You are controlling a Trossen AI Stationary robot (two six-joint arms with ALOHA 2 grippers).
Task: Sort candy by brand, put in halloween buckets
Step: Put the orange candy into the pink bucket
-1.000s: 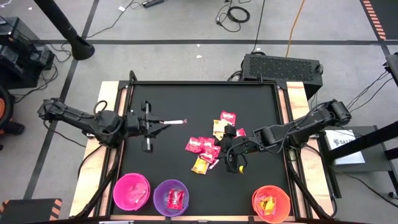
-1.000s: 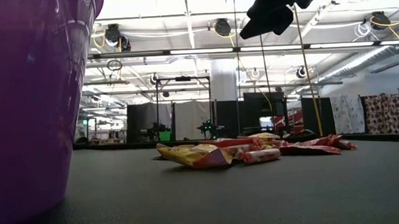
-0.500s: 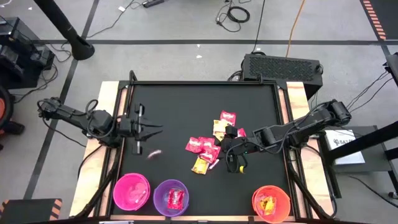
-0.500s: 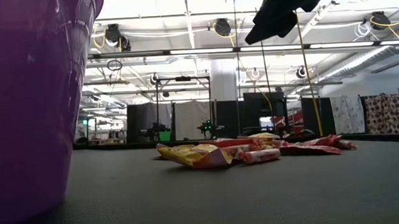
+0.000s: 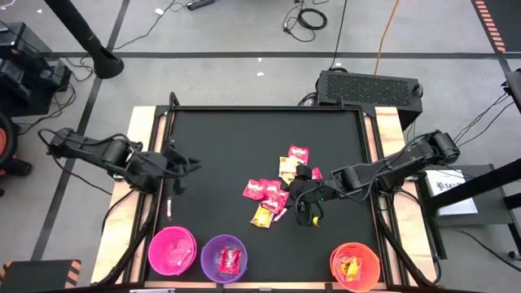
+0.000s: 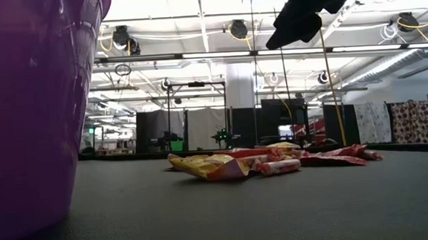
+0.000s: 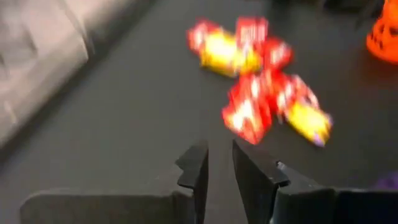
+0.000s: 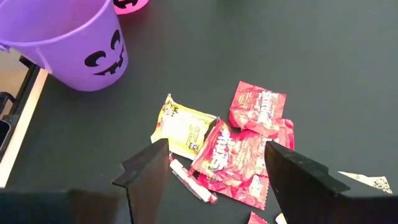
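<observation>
The candy (image 5: 277, 191) lies in a loose heap at mid-table: red packets (image 8: 258, 109), yellow ones (image 8: 183, 127) and a small pale stick (image 8: 189, 180). Along the near edge stand three halloween buckets: pink (image 5: 172, 251), purple (image 5: 224, 258) holding a red packet, and orange (image 5: 356, 265) holding yellow ones. My right gripper (image 8: 214, 180) hovers open above the heap's near right side and touches nothing. Near the table's left edge my left gripper (image 7: 217, 171) slants down toward the heap. A narrow gap shows between its fingers, with nothing in it.
The purple bucket's wall (image 6: 27, 109) fills the low view's left. A raised frame edges the black table (image 5: 244, 130), with wooden boards at its left and right. A black box (image 5: 366, 85) sits beyond the far right corner. Bare black surface lies between the heap and my left gripper.
My left gripper held a pale stick of candy out over the table. The stick has left its fingers and dropped toward the near edge, and it now shows on the table near the left edge, just beyond the pink bucket. That gripper has drawn back toward the left edge, rolled and tipped downward. My right gripper stayed over the heap.
</observation>
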